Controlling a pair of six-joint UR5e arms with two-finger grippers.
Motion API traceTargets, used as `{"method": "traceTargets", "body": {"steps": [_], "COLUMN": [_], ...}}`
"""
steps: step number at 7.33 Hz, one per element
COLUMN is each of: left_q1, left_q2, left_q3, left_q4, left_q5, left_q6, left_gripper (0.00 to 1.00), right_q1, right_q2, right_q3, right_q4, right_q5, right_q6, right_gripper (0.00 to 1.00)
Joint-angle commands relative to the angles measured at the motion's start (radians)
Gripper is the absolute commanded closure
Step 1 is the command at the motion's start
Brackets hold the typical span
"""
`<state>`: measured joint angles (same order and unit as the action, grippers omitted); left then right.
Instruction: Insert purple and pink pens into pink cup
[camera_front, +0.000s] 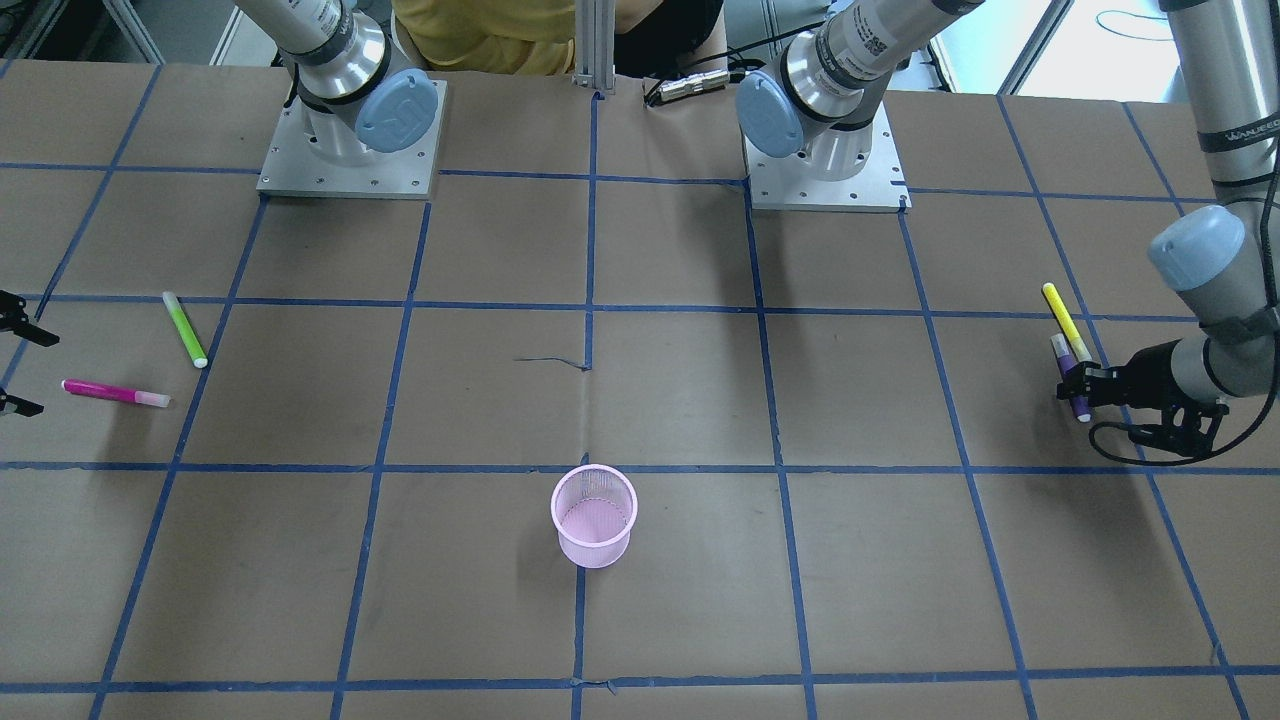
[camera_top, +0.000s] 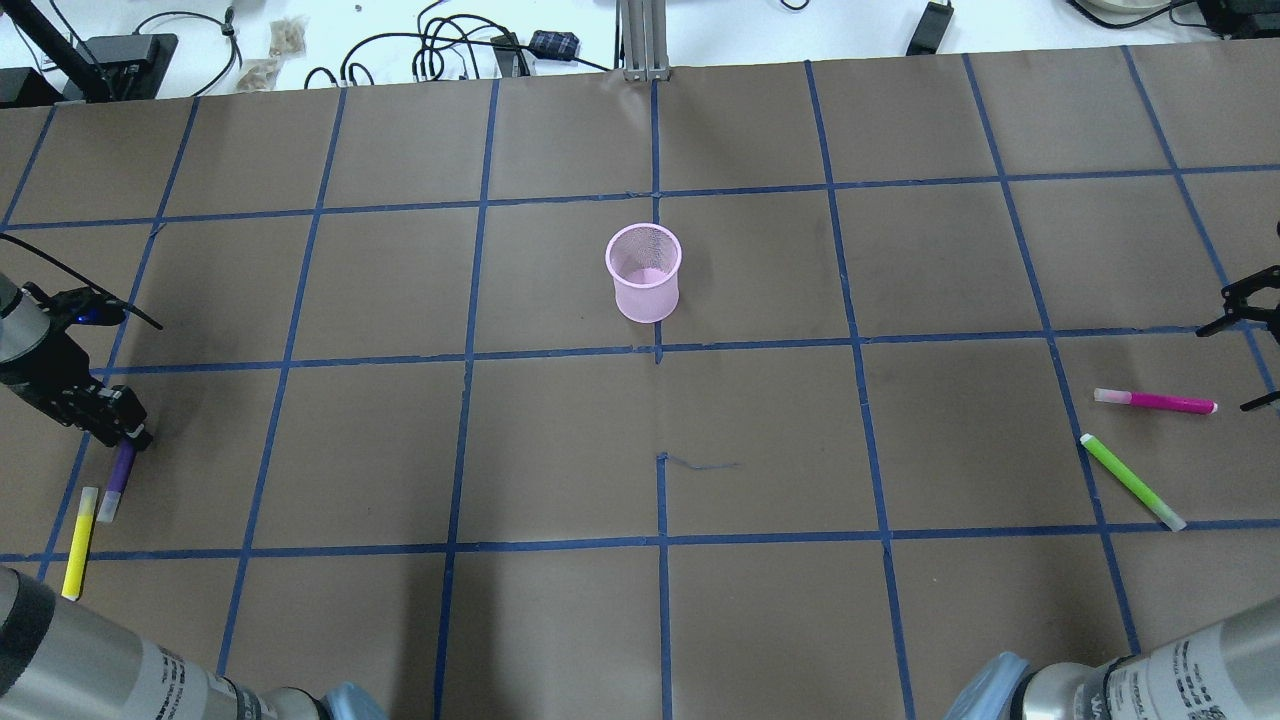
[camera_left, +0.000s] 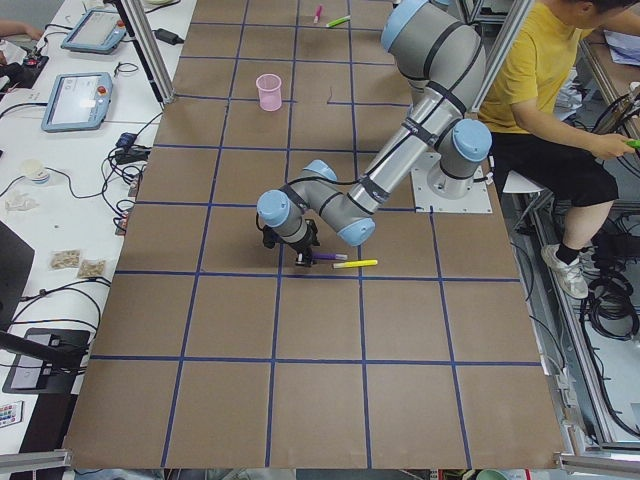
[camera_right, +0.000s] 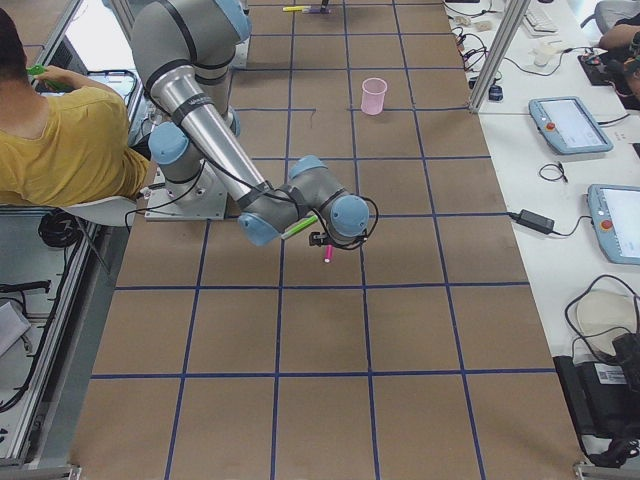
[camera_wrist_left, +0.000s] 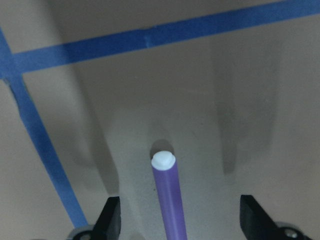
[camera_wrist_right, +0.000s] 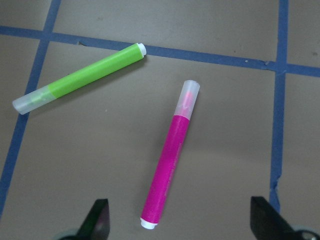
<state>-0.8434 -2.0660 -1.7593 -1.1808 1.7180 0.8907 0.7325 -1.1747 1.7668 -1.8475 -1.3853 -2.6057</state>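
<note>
Left claw (camera_top: 128, 436) is down at the bench (camera_top: 560, 450), spread wide. It straddles one end of the purple pen (camera_wrist_left: 169, 200) without touching it, and nothing is gripped. A yellow pen (camera_top: 79, 542) lies just beside the purple one. Right claw (camera_wrist_right: 181, 224) hangs over the pink pen (camera_wrist_right: 169, 172), also spread wide and empty. That pen lies flat, with a green pen (camera_wrist_right: 80, 78) near it. The pink cup (camera_top: 643, 272) stands upright mid-bench, well apart from both pens.

The bench (camera_top: 560, 450) is covered in brown paper and gridded with blue tape (camera_top: 655, 130); cables (camera_top: 437, 60) are strewn behind it
</note>
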Motion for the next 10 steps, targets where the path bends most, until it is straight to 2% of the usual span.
{"method": "traceTargets", "body": {"steps": [1, 2, 3, 4, 6, 8, 10], "left_q1": [0.0, -0.002, -0.006, -0.038, -0.109, -0.118, -0.124], "left_q2": [-0.003, -0.003, -0.002, 0.029, 0.061, 0.078, 0.086], "left_q3": [-0.002, -0.003, 0.006, 0.02, 0.056, 0.061, 0.06], "left_q4": [0.001, 0.001, 0.003, -0.014, -0.052, -0.072, -0.072], "left_q5": [0.0, -0.002, 0.003, 0.008, 0.034, 0.014, -0.005], "left_q6": [-0.006, -0.007, -0.009, -0.054, -0.082, -0.104, -0.104], "left_gripper": [0.99, 1.0, 1.0, 1.0, 1.0, 1.0, 1.0], "right_q1": [-0.025, -0.068, -0.079, -0.081, -0.081, -0.081, -0.081], "right_q2": [0.027, 0.035, 0.035, 0.035, 0.036, 0.036, 0.067], "right_q3": [0.011, 0.029, 0.048, 0.069, 0.082, 0.08, 0.08], "right_q4": [0.008, 0.008, 0.011, 0.005, -0.002, -0.01, -0.077], "right_q5": [-0.001, 0.0, 0.018, 0.079, 0.089, 0.104, 0.12], "right_q6": [-0.007, -0.007, -0.007, -0.007, -0.008, -0.008, -0.007], "right_gripper": [0.03, 0.06, 0.15, 0.15, 0.15, 0.15, 0.18]}}
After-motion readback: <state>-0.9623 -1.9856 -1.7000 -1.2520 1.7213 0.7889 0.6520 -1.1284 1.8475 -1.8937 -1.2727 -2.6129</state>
